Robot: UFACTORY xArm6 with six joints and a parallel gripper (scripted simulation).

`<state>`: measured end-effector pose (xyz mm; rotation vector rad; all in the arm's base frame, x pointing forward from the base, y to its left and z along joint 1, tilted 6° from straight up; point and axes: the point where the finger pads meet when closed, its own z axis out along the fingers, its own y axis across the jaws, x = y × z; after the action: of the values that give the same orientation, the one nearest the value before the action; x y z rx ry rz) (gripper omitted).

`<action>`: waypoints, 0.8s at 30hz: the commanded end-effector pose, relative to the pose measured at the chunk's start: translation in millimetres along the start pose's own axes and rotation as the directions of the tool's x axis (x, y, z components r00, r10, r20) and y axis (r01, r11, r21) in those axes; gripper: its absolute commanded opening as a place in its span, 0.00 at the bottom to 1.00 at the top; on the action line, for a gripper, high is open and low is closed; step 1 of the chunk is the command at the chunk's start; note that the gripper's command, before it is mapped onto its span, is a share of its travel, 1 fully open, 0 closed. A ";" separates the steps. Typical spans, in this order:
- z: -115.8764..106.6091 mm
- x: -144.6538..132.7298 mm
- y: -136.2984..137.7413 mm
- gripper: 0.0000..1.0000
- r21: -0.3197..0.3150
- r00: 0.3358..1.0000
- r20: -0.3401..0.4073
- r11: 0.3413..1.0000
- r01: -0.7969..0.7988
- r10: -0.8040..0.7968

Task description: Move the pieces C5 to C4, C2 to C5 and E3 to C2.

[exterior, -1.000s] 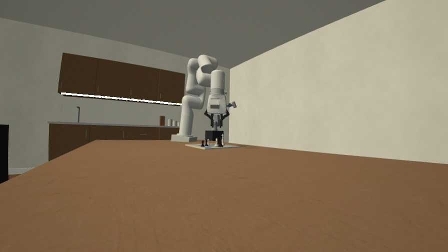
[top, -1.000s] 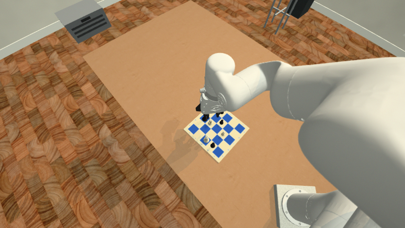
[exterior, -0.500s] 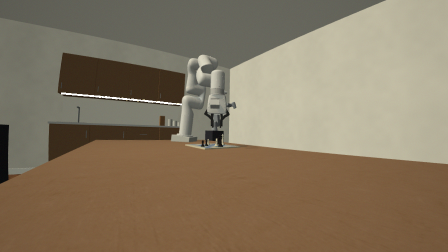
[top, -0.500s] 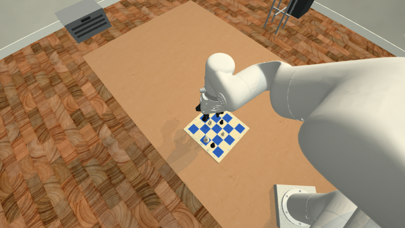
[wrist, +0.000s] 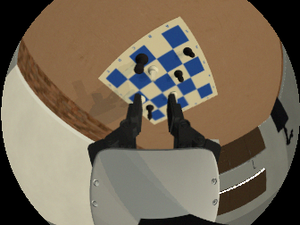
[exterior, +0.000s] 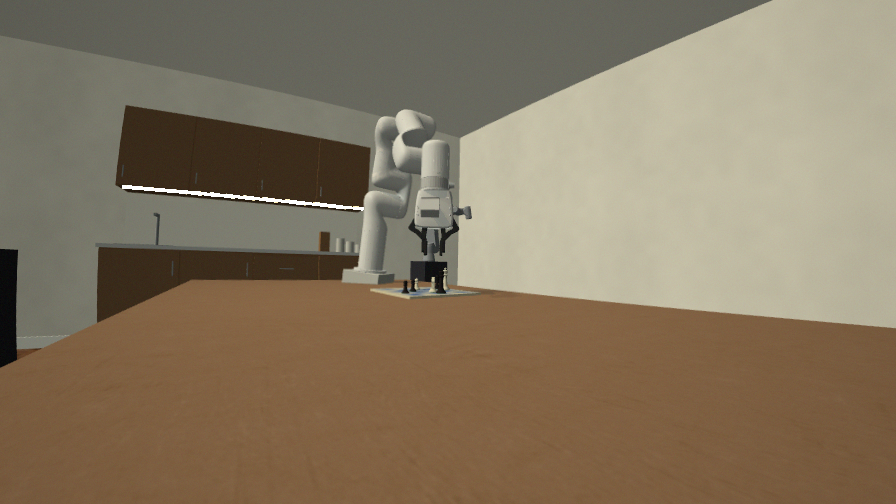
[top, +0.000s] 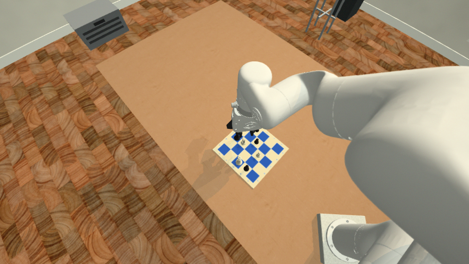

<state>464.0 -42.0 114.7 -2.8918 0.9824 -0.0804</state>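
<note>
the gripper (top: 245, 132) (exterior: 432, 253) (wrist: 154, 102) is held above the board (top: 278, 148) (exterior: 410, 296) (wrist: 180, 20), its fingers parted partway with nothing gripped. on the board, the c4 piece (top: 258, 154) (exterior: 416, 283), white, is seen upright, so c5 to c4 is already met. the white c2 piece (top: 243, 142) (exterior: 432, 285) (wrist: 153, 71) is left on its start square, and the taller white e3 piece (top: 238, 161) (exterior: 444, 278) (wrist: 142, 99) on its own. 4 black pieces are also stood on the board: the tall c1 piece (top: 237, 136) (wrist: 140, 63), the a2 piece (wrist: 188, 52), the b3 piece (top: 256, 141) (wrist: 179, 75) and the e4 piece (top: 246, 168) (wrist: 149, 112). the board is laid flat on the table (top: 177, 81) (exterior: 438, 388) (wrist: 80, 49).
</note>
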 end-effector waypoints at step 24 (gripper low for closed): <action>25.1 1.9 -1.1 0.37 0.002 1.000 -0.003 1.000 0.000 0.000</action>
<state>466.0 -40.8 93.6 -2.8919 0.9823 -0.0794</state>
